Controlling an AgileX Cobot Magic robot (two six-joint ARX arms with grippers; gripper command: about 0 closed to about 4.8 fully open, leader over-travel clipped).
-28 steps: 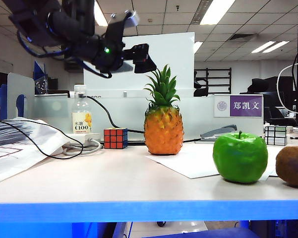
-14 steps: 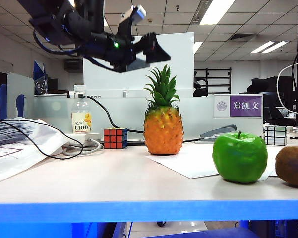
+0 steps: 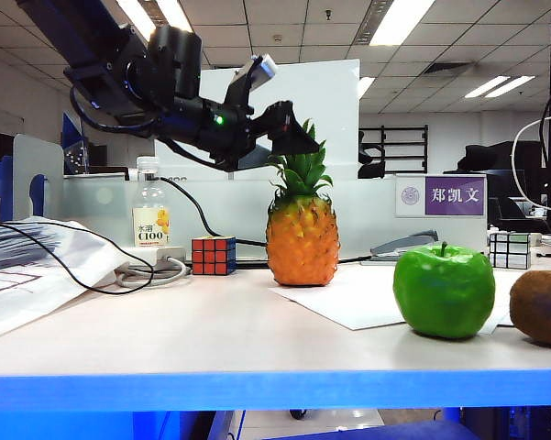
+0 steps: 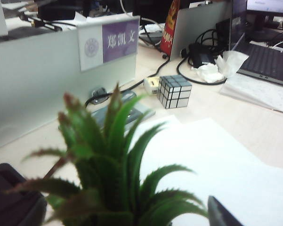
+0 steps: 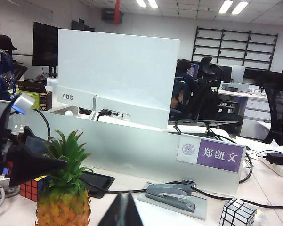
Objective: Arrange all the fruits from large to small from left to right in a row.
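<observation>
Lowered since before, left gripper (image 3: 289, 137) spreads wide astride the pineapple (image 3: 303, 240) crown, holding nothing; right gripper unseen.

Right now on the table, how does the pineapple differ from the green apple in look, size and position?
The pineapple is orange, rough and taller, with a spiky green crown; the green apple is glossy, round and lower. The pineapple stands farther back, near the middle; the apple sits nearer the front, to the right. The open left pincer hovers at the pineapple's crown; no gripper is near the apple. Both rest upright on the table.
</observation>
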